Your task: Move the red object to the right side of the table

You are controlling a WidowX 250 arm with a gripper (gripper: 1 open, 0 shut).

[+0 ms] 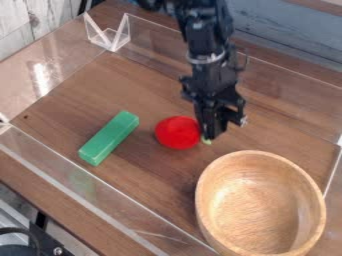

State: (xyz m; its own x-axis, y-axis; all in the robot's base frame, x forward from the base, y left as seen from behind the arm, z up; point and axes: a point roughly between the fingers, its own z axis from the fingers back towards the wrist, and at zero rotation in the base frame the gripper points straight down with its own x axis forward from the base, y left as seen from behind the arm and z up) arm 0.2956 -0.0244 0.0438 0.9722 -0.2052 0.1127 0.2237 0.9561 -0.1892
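From my seat I see one pincer (213,128), black, hanging almost straight down from the arm that comes in from the far side. Its jaws are drawn together with no gap showing between them, and nothing is held in them. The tips sit low, close over the table (160,90).

One ball (175,132), bright red, lies on the wood just left of the tips. The pincer's lower end overlaps the ball's right edge in my view, right where the small green leaf tab pokes out; I think they may be touching, but the angle is too poor for me to be sure. The ball sits about mid-table, not on the right side.

One block (108,137), green and long, lies further left of the ball, angled, well clear of it. One bowl (261,204), round pale wood, sits at the near right corner, apart from both ball and pincer.

One clear stand (107,34) is at the far left, by the low acrylic walls that border the table.
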